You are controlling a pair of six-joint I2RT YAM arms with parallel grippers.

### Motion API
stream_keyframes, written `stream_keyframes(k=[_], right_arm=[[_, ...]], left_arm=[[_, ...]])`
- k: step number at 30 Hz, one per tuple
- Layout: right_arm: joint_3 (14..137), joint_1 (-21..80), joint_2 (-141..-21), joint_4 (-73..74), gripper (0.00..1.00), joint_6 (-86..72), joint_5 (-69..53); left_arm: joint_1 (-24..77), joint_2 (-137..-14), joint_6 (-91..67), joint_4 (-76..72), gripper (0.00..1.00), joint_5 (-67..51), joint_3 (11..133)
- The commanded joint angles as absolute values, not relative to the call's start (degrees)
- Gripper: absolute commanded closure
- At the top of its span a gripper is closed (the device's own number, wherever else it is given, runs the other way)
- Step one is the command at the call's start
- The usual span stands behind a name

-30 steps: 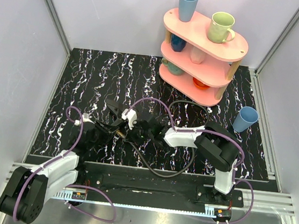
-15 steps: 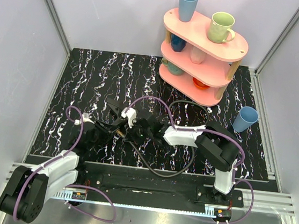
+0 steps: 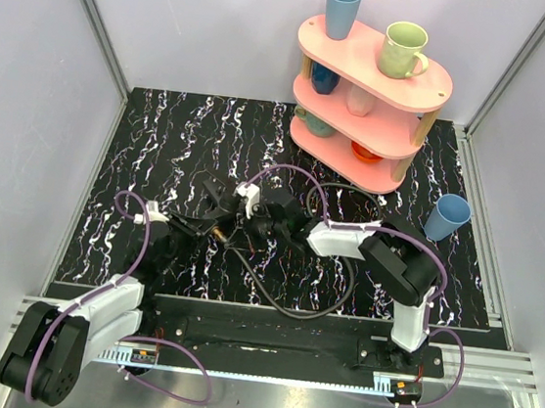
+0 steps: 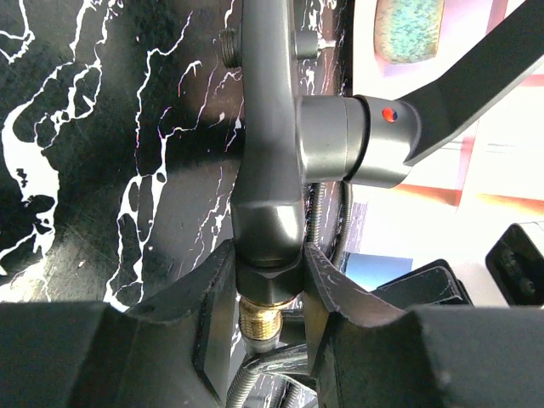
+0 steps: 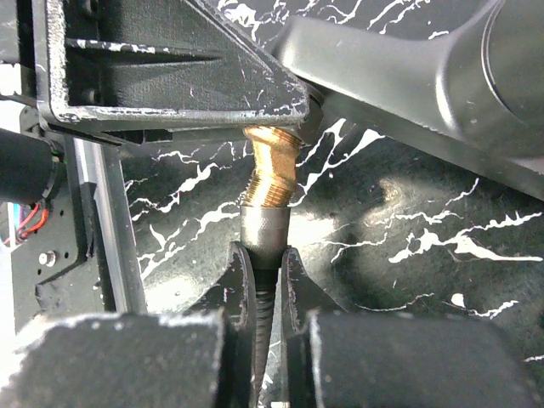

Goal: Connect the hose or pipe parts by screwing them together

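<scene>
Mid-surface [image 3: 160, 152], the left claw [image 4: 268, 280] clamps the grey tap-shaped pipe part [image 4: 268, 153] at its hex collar. The right claw [image 5: 268, 272], almost closed, pinches the braided hose [image 5: 265, 234], whose metal end meets the brass thread [image 5: 270, 174]. Purple cables [image 3: 291, 168] arch over both. A pink shelf [image 3: 367, 62] of cups stands far right, and a blue cup [image 3: 446, 217] sits near the right edge. Bare marbled surface spreads far left. The tap's lever bears a red-and-blue dot [image 4: 388, 114].

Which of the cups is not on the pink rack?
The blue cup standing alone on the marbled table at the right; every other cup sits on a tier of the pink rack.
</scene>
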State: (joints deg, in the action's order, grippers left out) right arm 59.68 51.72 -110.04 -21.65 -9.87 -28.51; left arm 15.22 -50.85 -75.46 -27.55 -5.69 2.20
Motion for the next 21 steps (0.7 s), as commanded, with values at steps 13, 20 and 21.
stream_keyframes(k=[13, 20, 21], right_arm=[[54.5, 47.4, -115.0, -58.2, 1.00, -38.8, -31.1], [53.0, 46.9, -116.9, -66.0, 1.00, -45.5, -32.3], [52.9, 46.9, -117.1, -66.7, 1.00, -47.0, -32.3]], left_arm=[[17.4, -41.3, -76.5, -38.8, 1.00, -9.9, -8.0], [18.0, -41.7, -75.6, -38.9, 1.00, -8.1, -9.5], [18.1, -42.1, -75.6, -39.3, 1.00, -8.0, -9.8]])
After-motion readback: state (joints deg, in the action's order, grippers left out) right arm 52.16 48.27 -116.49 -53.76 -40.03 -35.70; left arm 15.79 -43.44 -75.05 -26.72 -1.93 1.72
